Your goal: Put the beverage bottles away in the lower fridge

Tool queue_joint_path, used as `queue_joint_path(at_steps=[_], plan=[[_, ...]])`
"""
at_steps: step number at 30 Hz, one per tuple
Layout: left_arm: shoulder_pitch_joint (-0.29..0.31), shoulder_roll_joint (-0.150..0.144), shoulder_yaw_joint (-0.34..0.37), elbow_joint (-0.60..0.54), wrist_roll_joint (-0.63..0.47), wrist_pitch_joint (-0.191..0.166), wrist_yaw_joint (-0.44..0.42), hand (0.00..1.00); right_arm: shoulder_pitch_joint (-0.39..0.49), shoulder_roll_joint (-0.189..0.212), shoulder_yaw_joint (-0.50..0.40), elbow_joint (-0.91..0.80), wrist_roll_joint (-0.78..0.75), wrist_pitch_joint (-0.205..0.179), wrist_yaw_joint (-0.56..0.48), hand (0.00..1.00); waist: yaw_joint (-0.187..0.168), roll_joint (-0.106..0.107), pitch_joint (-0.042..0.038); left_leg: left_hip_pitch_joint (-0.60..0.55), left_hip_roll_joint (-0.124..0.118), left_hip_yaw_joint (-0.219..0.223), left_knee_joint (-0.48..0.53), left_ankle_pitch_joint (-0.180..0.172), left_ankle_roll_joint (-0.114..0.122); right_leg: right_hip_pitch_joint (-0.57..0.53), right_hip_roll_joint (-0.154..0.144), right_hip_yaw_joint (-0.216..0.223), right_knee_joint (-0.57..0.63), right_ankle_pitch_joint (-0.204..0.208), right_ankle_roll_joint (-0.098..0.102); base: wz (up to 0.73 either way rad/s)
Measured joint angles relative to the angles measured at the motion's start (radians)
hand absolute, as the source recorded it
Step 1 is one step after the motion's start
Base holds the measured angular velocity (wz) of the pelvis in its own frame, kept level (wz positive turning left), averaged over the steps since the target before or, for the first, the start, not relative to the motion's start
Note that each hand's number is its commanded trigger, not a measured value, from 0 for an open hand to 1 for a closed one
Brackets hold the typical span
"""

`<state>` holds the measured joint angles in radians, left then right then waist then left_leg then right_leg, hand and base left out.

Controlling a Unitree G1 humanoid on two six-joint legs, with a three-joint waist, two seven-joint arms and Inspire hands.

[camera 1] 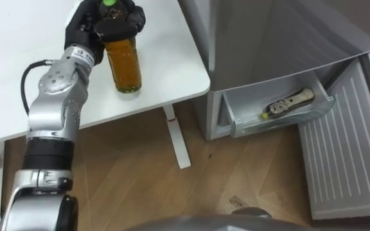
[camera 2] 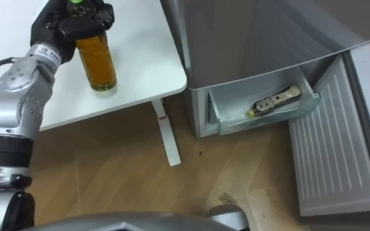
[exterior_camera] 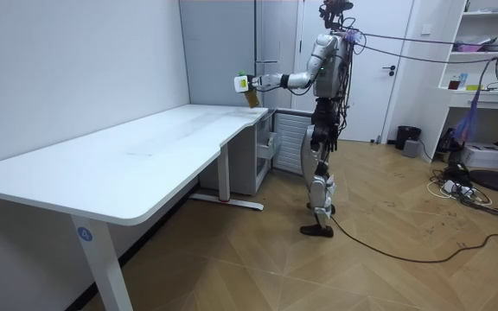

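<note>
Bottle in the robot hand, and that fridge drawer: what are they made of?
Bottle: probably clear plastic, glossy; the amber drink shows through, under a green cap, the robot hand gripping it below the cap. Fridge drawer: see-through plastic, seemingly; a second bottle shows through its open top.

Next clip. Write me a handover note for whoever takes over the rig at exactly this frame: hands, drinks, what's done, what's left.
Left hand: shut on the amber bottle, gripping it from the side below its green cap, over the white table at the corner by the fridge. I cannot tell whether its base rests on the table.
Done: fridge door open, lower drawer pulled out, one dark bottle lying on its side in it.
Left: carry the amber bottle across to the drawer and set it in beside the other.
</note>
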<state>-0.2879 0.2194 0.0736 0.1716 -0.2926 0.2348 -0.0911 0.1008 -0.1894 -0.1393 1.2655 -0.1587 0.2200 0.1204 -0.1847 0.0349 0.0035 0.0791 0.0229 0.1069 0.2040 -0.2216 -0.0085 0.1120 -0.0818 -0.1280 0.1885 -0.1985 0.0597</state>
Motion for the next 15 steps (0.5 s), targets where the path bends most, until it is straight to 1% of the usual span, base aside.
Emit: queue_joint_path(at_steps=[1, 3, 4, 5, 6, 8, 9, 11, 13, 15], plan=[[0.010, -0.004, 0.000, -0.014, 0.000, 0.000, 0.002, 1.00, -0.005, 0.000, 0.000, 0.000, 0.000, 0.000, 0.000, 0.00, 0.000, -0.001, -0.0005, 0.001, 0.000, -0.003, 0.000, 0.000, 0.000, 0.002, 0.000, -0.004, 0.000, 0.000, 0.000, 0.19], [0.066, -0.012, -0.002, -0.075, -0.001, 0.000, -0.001, 1.00, -0.025, 0.001, 0.003, 0.000, 0.005, -0.002, 0.001, 0.00, 0.000, -0.006, -0.0036, 0.003, 0.000, -0.018, 0.000, 0.000, -0.001, 0.010, 0.000, -0.019, -0.002, 0.000, 0.000, 0.18], [0.078, -0.012, -0.003, -0.091, -0.001, 0.000, -0.001, 1.00, -0.030, 0.002, 0.008, 0.001, 0.005, -0.004, 0.002, 0.00, 0.001, -0.009, -0.0039, 0.002, 0.000, -0.022, 0.000, 0.001, -0.001, 0.011, 0.000, -0.022, -0.002, 0.000, 0.000, 0.21], [0.099, -0.012, -0.008, -0.121, -0.003, 0.000, 0.000, 1.00, -0.035, 0.002, 0.030, 0.007, 0.006, -0.007, 0.002, 0.00, 0.005, -0.016, -0.0038, 0.000, -0.001, -0.029, 0.000, 0.001, -0.002, 0.014, 0.000, -0.027, -0.003, 0.000, 0.000, 0.14], [0.125, -0.012, -0.012, -0.159, -0.003, 0.000, 0.001, 1.00, -0.033, 0.002, 0.039, 0.009, 0.010, -0.009, 0.003, 0.00, 0.018, -0.021, -0.0055, 0.001, -0.001, -0.029, 0.000, 0.002, -0.002, 0.016, 0.000, -0.029, -0.004, 0.000, 0.000, 0.10], [0.150, -0.012, -0.015, -0.202, -0.003, 0.000, 0.000, 1.00, -0.028, 0.002, 0.040, 0.010, 0.013, -0.009, 0.005, 0.00, 0.031, -0.026, -0.0049, 0.003, -0.001, -0.033, 0.000, 0.002, -0.002, 0.021, 0.000, -0.034, -0.006, 0.000, 0.000, 0.09], [0.157, -0.012, -0.016, -0.219, -0.003, 0.000, 0.000, 1.00, -0.028, 0.003, 0.041, 0.009, 0.013, -0.009, 0.007, 0.00, 0.035, -0.030, -0.0032, 0.003, -0.002, -0.040, 0.000, 0.002, -0.002, 0.025, -0.001, -0.040, -0.006, 0.000, 0.000, 0.17], [0.158, -0.012, -0.016, -0.230, -0.003, 0.000, -0.001, 1.00, -0.027, 0.005, 0.044, 0.009, 0.013, -0.008, 0.010, 0.00, 0.054, -0.032, -0.0031, 0.003, -0.003, -0.042, 0.002, 0.002, -0.002, 0.027, -0.001, -0.043, -0.006, 0.000, 0.000, 0.10], [0.159, -0.011, -0.016, -0.231, -0.002, 0.000, -0.001, 1.00, -0.027, 0.005, 0.059, 0.009, 0.009, -0.008, 0.005, 0.00, 0.062, -0.032, -0.0029, 0.002, -0.003, -0.049, 0.003, 0.002, -0.002, 0.031, -0.002, -0.051, -0.006, 0.000, 0.000, 0.09], [0.159, -0.012, -0.016, -0.231, -0.001, 0.000, -0.005, 1.00, -0.027, 0.005, 0.074, 0.010, 0.009, -0.008, 0.000, 0.00, 0.080, -0.032, -0.0025, 0.001, -0.003, -0.053, 0.005, 0.002, -0.003, 0.032, -0.002, -0.056, -0.006, 0.000, 0.000, 0.05]])
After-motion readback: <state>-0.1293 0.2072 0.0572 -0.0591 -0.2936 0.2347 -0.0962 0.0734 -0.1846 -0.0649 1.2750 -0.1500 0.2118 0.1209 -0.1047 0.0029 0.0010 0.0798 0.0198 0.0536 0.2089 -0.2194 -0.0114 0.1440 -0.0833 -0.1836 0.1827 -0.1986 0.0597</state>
